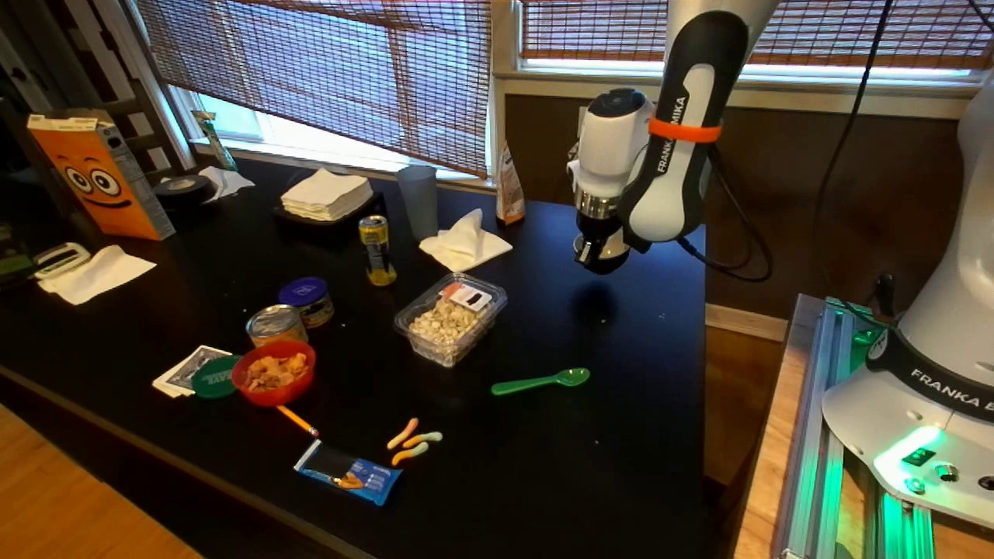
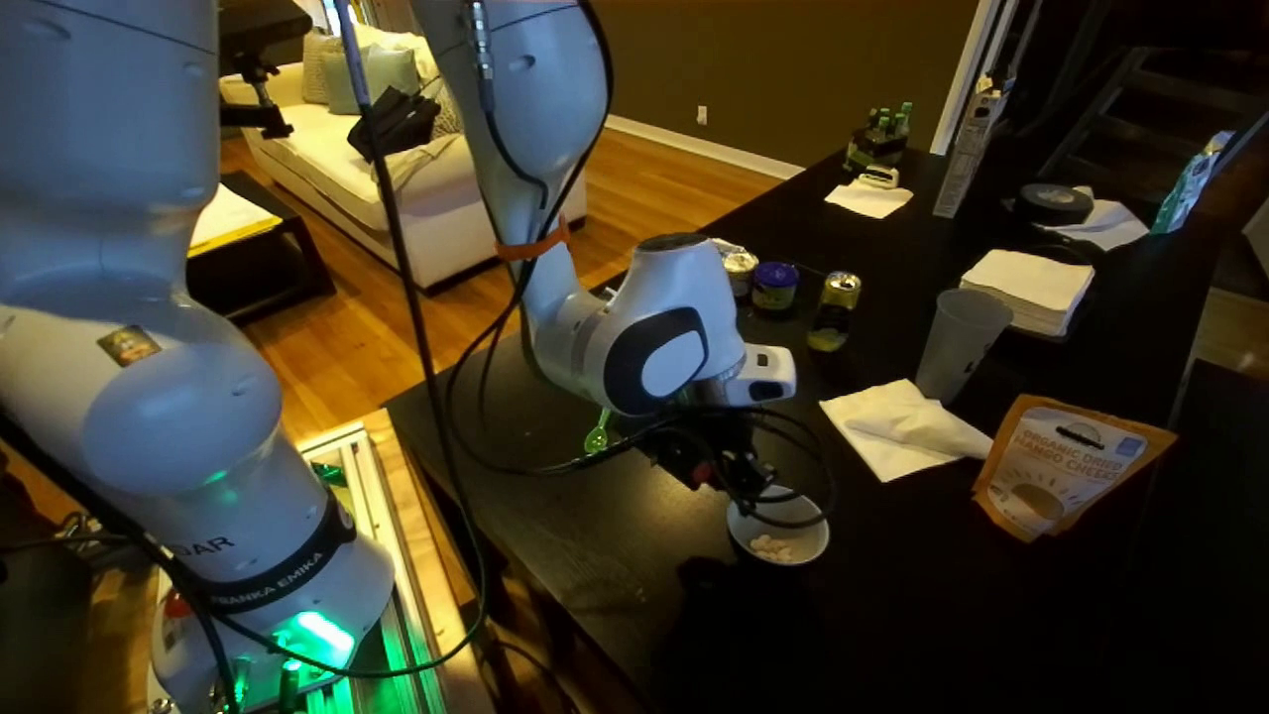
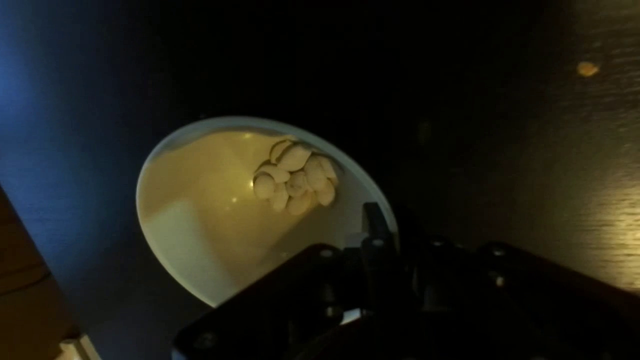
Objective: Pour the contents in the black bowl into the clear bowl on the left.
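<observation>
The black bowl hangs above the far right part of the dark table, its shadow on the table below. My gripper [image 1: 588,251] is shut on its rim. In an exterior view the bowl [image 2: 808,548] is slightly tilted, with pale contents [image 2: 771,547] inside. In the wrist view one finger of the gripper [image 3: 392,232] is inside the rim; the outer finger is too dark to make out clearly. The contents [image 3: 297,180] are cream pieces gathered at one side of the bowl [image 3: 200,200]. The clear bowl [image 1: 483,314], with pale bits, stands mid-table; the arm hides it in an exterior view.
A green spoon [image 1: 543,382] lies nearer the front. A napkin [image 1: 466,244], yellow can [image 1: 377,252], grey cup [image 1: 419,202] and snack bag [image 1: 509,190] stand behind the clear bowl. Tubs [image 1: 307,301], a red bowl [image 1: 307,373] and gummy worms [image 1: 415,441] lie further left and front.
</observation>
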Motion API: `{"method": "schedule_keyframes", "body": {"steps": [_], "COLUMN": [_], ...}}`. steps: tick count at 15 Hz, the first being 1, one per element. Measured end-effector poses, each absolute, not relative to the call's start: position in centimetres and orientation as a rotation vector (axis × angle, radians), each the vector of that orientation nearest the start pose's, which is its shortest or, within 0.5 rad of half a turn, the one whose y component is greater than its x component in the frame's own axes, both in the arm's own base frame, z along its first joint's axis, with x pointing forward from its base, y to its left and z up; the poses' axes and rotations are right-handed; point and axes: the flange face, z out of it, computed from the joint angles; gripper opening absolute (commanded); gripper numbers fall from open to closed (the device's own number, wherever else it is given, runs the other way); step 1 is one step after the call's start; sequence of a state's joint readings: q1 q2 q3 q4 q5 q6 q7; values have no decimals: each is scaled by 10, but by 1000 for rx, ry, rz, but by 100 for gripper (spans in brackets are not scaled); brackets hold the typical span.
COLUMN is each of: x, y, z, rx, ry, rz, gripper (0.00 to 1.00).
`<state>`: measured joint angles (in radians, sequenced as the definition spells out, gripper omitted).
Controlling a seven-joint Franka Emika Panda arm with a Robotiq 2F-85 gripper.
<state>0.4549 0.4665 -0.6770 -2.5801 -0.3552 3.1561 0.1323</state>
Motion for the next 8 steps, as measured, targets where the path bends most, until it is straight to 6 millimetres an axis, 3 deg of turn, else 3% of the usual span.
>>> {"method": "schedule_keyframes", "body": {"steps": [3, 4, 6, 8], "x": [432, 433, 433, 432], "y": [-90, -90, -90, -76], "z": [149, 150, 151, 153], "rx": [-3426, -3425, -3425, -3420], "ry": [-194, -197, -209, -301], "rz": [-249, -253, -254, -277], "gripper": [8, 2, 2, 2]}}
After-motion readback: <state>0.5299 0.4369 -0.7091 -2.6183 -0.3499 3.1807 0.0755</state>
